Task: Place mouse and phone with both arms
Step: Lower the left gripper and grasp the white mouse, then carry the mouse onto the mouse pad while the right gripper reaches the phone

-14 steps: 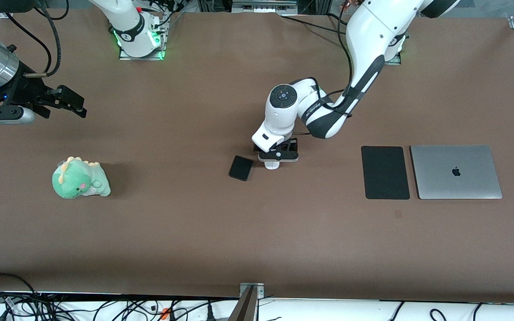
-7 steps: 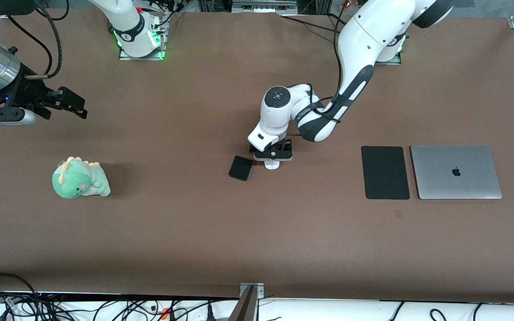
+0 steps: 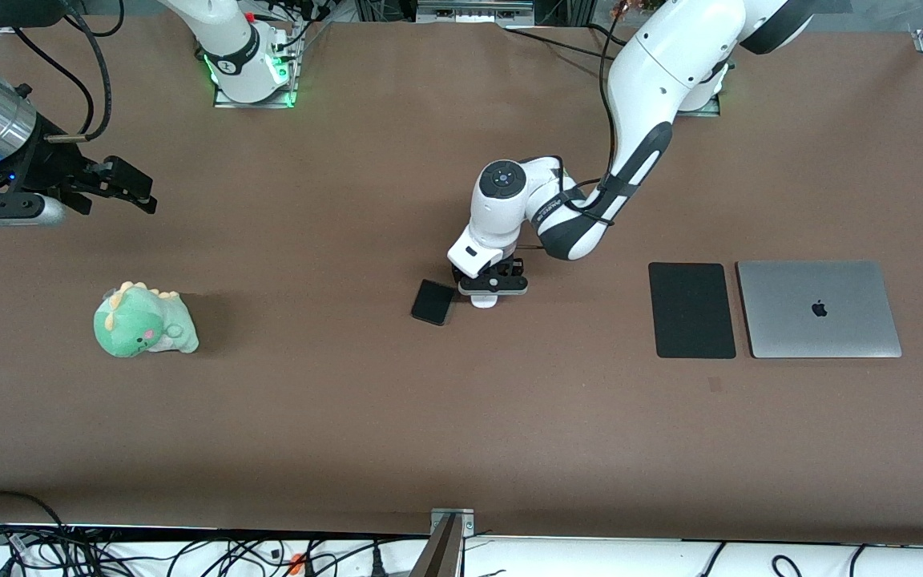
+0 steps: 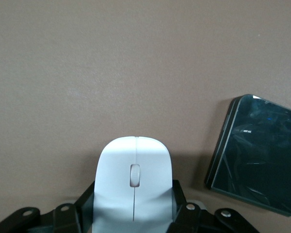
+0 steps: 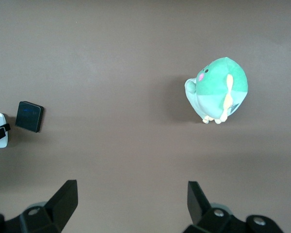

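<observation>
L gripper [image 3: 487, 290] is down at the table [image 3: 349, 417] mid-span, fingers set on either side of the mouse [image 3: 484, 301], closed against its flanks. In the front view most of the mouse is hidden under the wrist and gripper body; only a white sliver shows at the near edge. The left wrist view gives more: the mouse [image 4: 134, 187] w/ its grey centre line and scroll slot sits between the black fingers [image 4: 180, 206], its rear end cut off by the frame edge. Whether it rests on the table or is just clear of it can't be told.

The phone [image 3: 433, 302] lies flat just beside the mouse, toward the R arm's end, slightly skewed, not touching it. In the left wrist view the phone [image 4: 256, 180] is glossy w/ reflections, one corner cut off.

R gripper [image 3: 113, 183] hangs over the table at the R arm's end, waiting, jaws wide apart w/ nothing between (both finger tips [image 5: 63, 199] show in its wrist view, bases cropped). Below it in that view sits the green plush dinosaur [image 5: 217, 91], well apart from the phone.

Toward the L arm's end: black mouse pad [image 3: 691, 309] and closed silver laptop [image 3: 819, 308], side by side, narrow gap.
</observation>
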Tool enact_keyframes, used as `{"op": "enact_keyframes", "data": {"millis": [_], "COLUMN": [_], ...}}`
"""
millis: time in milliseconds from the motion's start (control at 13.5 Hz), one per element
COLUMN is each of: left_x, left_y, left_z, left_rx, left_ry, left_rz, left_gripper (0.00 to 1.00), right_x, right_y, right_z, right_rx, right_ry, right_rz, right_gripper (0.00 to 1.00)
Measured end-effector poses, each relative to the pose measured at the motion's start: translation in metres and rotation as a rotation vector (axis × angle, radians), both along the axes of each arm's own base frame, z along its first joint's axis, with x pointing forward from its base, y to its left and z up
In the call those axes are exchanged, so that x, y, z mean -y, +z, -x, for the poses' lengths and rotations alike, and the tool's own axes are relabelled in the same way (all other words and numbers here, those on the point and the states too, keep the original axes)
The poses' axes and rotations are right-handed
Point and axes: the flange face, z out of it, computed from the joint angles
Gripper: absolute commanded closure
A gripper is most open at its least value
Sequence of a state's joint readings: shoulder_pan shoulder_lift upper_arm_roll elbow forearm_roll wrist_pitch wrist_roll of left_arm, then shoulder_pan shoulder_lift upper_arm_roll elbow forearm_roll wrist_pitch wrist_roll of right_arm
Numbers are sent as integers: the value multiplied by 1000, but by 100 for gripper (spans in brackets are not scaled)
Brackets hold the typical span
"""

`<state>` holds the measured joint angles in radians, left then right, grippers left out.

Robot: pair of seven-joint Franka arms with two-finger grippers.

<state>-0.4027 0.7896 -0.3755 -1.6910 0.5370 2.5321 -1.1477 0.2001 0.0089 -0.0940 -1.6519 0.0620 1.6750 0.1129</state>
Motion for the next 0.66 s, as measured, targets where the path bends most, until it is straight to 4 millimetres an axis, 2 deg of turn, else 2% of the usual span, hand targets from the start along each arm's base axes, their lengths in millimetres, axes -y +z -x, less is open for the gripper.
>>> {"op": "enact_keyframes", "data": {"millis": [148, 369, 517, 665], "left_x": [-5, -27, -55, -99], "left_y": [12, 67, 110, 154], "left_z": [-8, -31, -49, -73], "left_rx": [-1, 0, -30, -45], "left_ry": [6, 20, -1, -13], "left_rz": [-43, -119, -137, -143], "left_gripper": [68, 68, 68, 66], "right_x": [0, -2, -10, -29], "right_y": [0, -5, -16, -34], "right_z": [0, -2, -8, -18], "right_rx": [0, -6, -16, -25], "right_ry": [0, 2, 3, -46], "right_rz": [0, 1, 3, 7], "right_gripper": [0, 0, 0, 0]}}
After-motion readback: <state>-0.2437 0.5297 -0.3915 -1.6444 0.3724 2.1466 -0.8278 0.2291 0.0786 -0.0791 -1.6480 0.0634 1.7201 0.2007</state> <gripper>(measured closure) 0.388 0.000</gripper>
